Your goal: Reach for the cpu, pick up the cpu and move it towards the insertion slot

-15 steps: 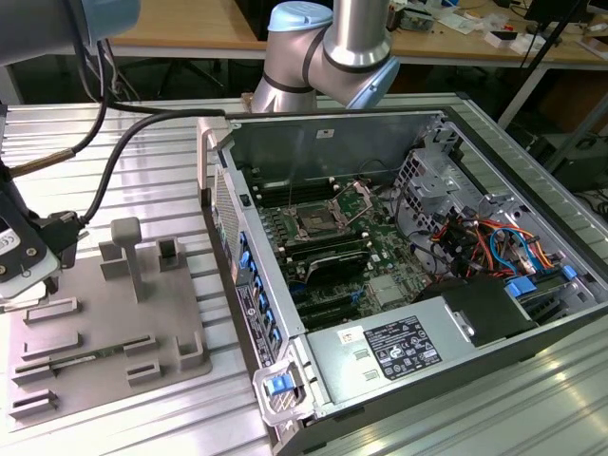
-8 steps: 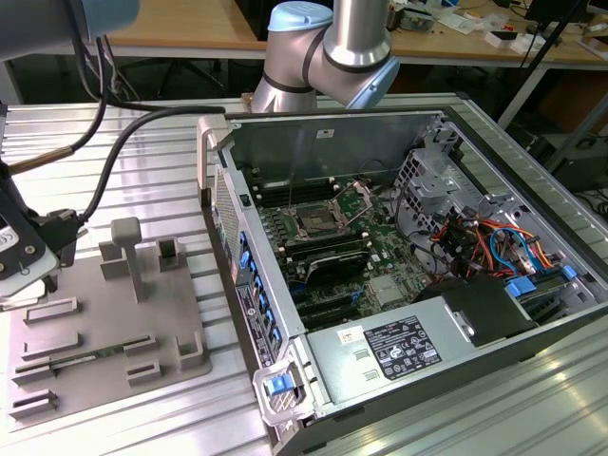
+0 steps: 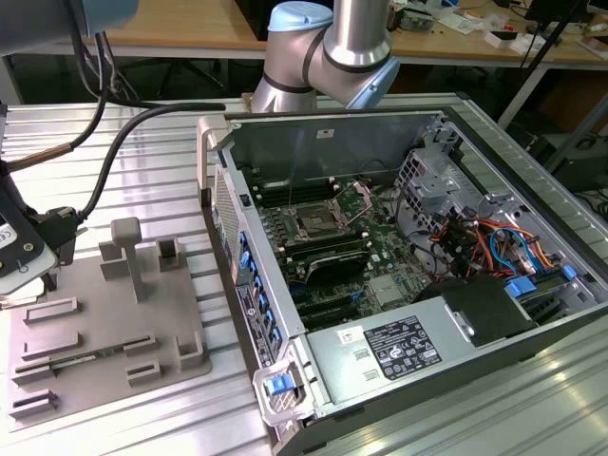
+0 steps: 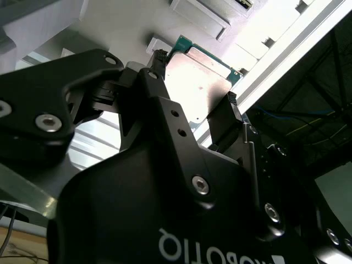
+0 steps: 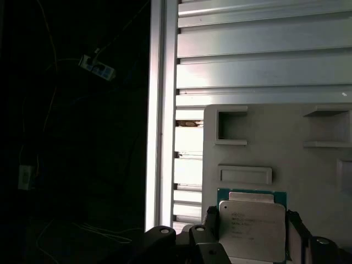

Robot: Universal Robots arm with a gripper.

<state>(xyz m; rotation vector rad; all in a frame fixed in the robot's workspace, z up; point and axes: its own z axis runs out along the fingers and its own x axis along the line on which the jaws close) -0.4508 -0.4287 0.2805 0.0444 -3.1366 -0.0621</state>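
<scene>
Checker: Item one, cpu [image 5: 253, 230]. Location?
Keeper: Over the gray plate [image 5: 286, 148], near the plate edge that borders the ribbed worktop [image 5: 264, 55]. It hangs clear of the plate.
Checker: Attitude and long axis?
Keeper: Flat, parallel to the plate, silvery lid facing the wrist cameras, green border showing round the lid. Near-square, so no long axis can be made out. In the first wrist view its sides run square with the plate's rectangular recesses [image 5: 231, 126].
Checker: Jaws?
Keeper: Narrow, holding the cpu. Black fingers [image 4: 231, 110] press against two opposite sides, seen in both wrist views.
Checker: Item two, insertion slot [image 3: 316, 224]?
Keeper: Inside the open computer case [image 3: 313, 142], to the exterior view's right of the plate and well apart from it. Silver frame, dark centre, lying flat on the green board [image 3: 385, 252].
</scene>
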